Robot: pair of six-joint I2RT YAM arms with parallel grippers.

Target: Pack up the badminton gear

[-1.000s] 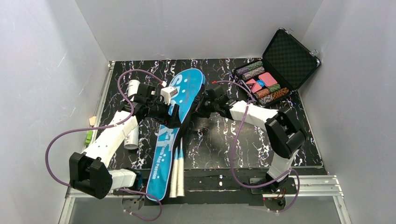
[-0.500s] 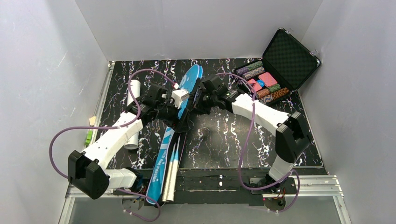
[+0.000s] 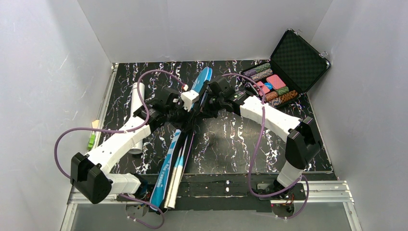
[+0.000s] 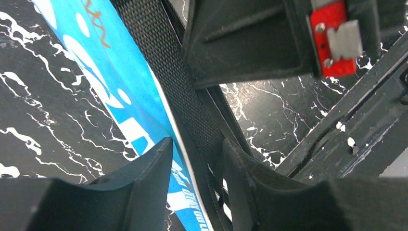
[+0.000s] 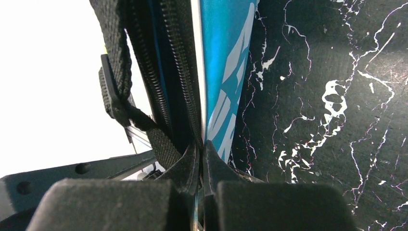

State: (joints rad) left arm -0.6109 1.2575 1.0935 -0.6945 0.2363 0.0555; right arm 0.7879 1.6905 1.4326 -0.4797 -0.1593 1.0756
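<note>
The bag point(image 3: 165, 169) stands on edge across the tabletop point(image 3: 231, 144), left jaws apart around its edge and right jaws pinched shut on its zipper rim. If the thin grip slips, it probably flops flat and the racket handles point(image 3: 171, 190) slide out

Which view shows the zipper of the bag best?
The right wrist view: the zipper runs up the frame, its teeth sharp, beside the blue face of the bag. The left wrist view shows only blue face and black webbing. The top view shows the bag on edge, too small for teeth.
</note>
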